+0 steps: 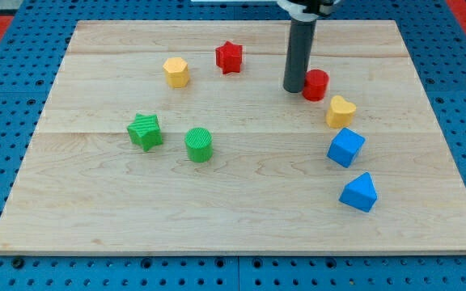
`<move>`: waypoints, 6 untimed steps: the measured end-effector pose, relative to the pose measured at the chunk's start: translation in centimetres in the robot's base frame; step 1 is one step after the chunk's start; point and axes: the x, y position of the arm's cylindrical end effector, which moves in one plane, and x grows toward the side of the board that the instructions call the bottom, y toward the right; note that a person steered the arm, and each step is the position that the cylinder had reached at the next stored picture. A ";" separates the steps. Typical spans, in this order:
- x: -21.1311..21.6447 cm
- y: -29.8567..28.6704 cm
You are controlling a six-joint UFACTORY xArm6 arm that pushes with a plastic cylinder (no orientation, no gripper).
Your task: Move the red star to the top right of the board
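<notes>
The red star (229, 56) lies on the wooden board (136, 210) near the view's top, a little left of centre. My tip (294, 89) rests on the board to the star's right and slightly lower, about a rod's width left of the red cylinder (315, 84), nearly touching it. The rod rises to the view's top edge.
A yellow hexagon (175, 71) lies left of the star. A green star (145, 131) and a green cylinder (199, 145) sit at centre-left. A yellow heart (341, 111), a blue block (345, 147) and a blue triangular block (359, 192) line the right side.
</notes>
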 end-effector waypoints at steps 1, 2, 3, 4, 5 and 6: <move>0.0 0.8; 0.0 0.0; 2.6 -5.5; 0.7 -8.4; -2.4 -11.3; -5.2 -13.6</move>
